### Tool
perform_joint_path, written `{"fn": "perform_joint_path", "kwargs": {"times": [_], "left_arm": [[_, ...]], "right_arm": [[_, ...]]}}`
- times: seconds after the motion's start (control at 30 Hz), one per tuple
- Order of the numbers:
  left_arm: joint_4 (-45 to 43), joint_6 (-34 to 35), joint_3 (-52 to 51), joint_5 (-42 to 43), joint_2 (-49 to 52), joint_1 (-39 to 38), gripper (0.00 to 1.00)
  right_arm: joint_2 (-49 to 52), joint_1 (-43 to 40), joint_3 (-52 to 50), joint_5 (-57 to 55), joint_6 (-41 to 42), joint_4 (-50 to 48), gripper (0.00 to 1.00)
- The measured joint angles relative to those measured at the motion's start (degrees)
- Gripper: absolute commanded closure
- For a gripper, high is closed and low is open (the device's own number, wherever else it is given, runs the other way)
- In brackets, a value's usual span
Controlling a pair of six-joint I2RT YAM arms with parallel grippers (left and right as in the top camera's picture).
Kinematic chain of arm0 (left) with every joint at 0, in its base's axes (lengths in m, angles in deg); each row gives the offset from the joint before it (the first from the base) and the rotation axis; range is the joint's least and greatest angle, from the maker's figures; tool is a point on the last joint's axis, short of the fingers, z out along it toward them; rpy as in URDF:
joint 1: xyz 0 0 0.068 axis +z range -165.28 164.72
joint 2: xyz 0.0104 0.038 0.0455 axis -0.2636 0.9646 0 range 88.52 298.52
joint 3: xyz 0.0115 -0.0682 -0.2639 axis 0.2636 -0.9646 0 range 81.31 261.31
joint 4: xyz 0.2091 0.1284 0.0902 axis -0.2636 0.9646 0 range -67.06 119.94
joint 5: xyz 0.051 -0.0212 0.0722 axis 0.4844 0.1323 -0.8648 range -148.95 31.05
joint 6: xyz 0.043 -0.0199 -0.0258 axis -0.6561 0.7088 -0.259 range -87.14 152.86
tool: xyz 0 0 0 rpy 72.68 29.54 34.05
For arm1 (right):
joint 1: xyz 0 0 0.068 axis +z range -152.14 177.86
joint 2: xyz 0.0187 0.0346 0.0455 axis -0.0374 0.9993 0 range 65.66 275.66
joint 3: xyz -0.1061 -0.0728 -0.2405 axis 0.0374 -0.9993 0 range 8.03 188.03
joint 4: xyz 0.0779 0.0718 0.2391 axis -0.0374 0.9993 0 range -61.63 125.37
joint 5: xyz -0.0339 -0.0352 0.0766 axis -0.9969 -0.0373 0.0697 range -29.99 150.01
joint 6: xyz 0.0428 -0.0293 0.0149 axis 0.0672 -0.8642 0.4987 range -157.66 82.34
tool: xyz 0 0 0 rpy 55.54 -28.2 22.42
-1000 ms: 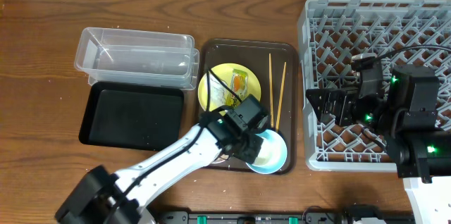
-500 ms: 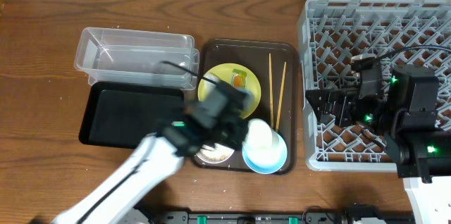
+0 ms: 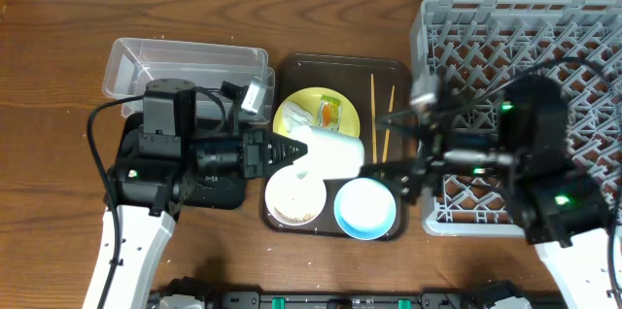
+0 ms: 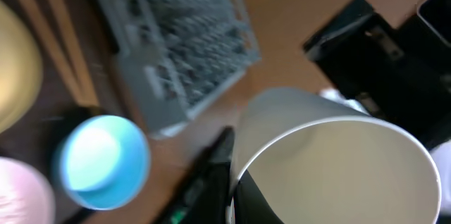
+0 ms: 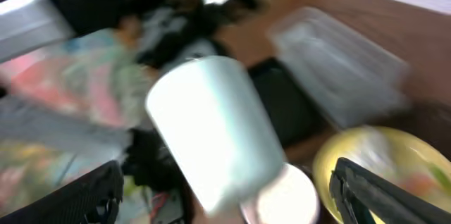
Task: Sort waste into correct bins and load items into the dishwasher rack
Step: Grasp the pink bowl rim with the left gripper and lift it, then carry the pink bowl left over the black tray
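My left gripper (image 3: 292,149) is shut on the rim of a white cup (image 3: 328,147) and holds it on its side above the pale yellow plate (image 3: 313,115); the left wrist view shows one finger inside the cup (image 4: 331,160). My right gripper (image 3: 385,146) is open, just right of the cup's base, with the cup (image 5: 211,132) between its spread fingers. The green-and-orange wrapper (image 3: 330,113) lies on the plate. The white bowl (image 3: 294,196) and blue bowl (image 3: 364,208) sit at the front of the tray. Two chopsticks (image 3: 375,120) lie beside the plate.
The dark brown serving tray (image 3: 398,66) holds the dishes. The clear tub (image 3: 185,71) stands at the back left, the black tray (image 3: 131,168) in front of it under my left arm. The grey dishwasher rack (image 3: 515,47) fills the right side.
My left gripper has lifted the white cup out of the blue bowl and turned it sideways over the plate. My right gripper has swung left from the rack to the cup.
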Motion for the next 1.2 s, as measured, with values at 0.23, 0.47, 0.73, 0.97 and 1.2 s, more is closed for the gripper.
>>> {"fn": "perform_joint_path", "kwargs": {"times": [0.23, 0.47, 0.73, 0.97, 1.2], "left_arm": [[-2.8, -0.2, 0.0, 10.1, 0.1, 0.1, 0.94], [-2.9, -0.3, 0.0, 11.4, 0.5, 0.4, 0.91], [-3.5, -0.3, 0.0, 11.0, 0.5, 0.4, 0.15], [-1.6, -0.3, 0.0, 3.6, 0.5, 0.3, 0.11], [-1.5, -0.3, 0.0, 0.3, 0.5, 0.3, 0.08]], "right_arm": [[2.6, 8.0, 0.0, -1.6, 0.7, -2.3, 0.23], [3.0, 9.2, 0.0, -1.1, 1.0, -2.3, 0.49], [2.0, 6.2, 0.0, -4.3, 1.7, 1.1, 0.56], [-5.8, -12.2, 0.3, -27.7, 10.4, 16.0, 0.58], [-6.0, -30.2, 0.4, -57.8, 24.1, 31.1, 0.66]]}}
